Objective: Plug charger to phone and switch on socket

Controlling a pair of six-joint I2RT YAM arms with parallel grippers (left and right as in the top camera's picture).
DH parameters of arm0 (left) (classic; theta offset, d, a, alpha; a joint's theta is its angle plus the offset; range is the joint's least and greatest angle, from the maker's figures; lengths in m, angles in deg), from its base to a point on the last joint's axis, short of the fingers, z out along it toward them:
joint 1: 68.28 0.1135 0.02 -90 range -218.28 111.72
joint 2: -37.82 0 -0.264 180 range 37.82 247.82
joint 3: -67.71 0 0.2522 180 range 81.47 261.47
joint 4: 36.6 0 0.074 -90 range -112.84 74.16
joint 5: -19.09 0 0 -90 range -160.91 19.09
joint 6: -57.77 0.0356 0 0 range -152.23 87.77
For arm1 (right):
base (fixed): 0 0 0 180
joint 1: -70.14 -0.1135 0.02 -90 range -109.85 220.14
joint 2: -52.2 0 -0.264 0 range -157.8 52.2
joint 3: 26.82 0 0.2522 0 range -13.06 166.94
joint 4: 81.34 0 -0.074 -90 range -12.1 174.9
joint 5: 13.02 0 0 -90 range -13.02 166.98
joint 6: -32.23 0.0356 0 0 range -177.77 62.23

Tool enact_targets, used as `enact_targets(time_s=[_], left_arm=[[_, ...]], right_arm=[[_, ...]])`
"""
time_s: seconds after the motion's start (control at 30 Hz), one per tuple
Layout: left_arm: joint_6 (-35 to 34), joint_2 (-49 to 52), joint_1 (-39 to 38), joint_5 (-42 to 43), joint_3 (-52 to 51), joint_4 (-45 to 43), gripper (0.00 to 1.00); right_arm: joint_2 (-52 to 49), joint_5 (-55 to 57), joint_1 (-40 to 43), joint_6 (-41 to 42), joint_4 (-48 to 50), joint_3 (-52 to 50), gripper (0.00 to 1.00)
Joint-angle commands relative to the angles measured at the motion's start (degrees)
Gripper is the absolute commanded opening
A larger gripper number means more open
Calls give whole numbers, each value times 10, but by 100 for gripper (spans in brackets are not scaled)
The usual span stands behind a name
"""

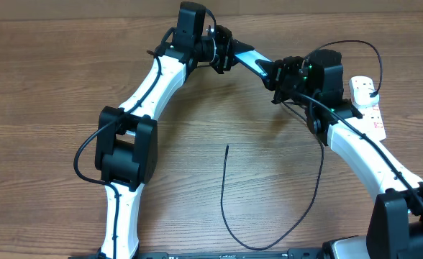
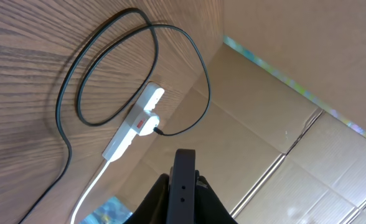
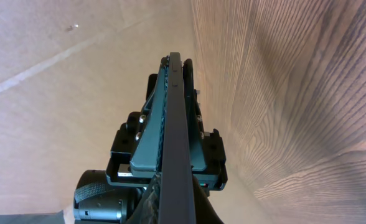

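the slim, dark-edged phone (image 1: 255, 61) with a blue screen was held off the brown wood-grain table (image 1: 53, 86) at the far middle, bridging the two pincers. the right gripper (image 1: 276, 72) was clenched on one end and the left gripper (image 1: 229, 54) was closed against the other. both white arms bent inward from either side, wrists facing each other. the long thin black charger cable (image 1: 224, 194) lay loose on the table nearer the robot, its free tip well apart from the phone, its other end plugged into the white elongated power strip (image 1: 366, 97) at the right.
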Motion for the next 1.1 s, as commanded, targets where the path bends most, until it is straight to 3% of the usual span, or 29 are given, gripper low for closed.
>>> enact_targets(time_s=[0.0,0.43,0.5,0.53,0.77,0.93,1.07], left_arm=[[-21,-17,-8,-5,3,0,8],[-21,-17,-8,-5,3,0,4],[-21,-17,-8,-4,3,0,4],[-21,-17,-8,-5,3,0,5],[-21,-17,-8,-5,3,0,4],[-19,-17,-4,-5,3,0,4],[3,-17,10,-2,3,1,5]], right_arm=[[2,-8,-3,-19,8,12,4],[2,-10,-7,-20,8,12,5],[2,-10,-7,-20,8,12,13],[2,-9,-7,-20,8,12,24],[2,-9,-7,-20,8,12,63],[2,-11,-7,-22,8,12,82],[2,-30,-2,-30,8,12,91]])
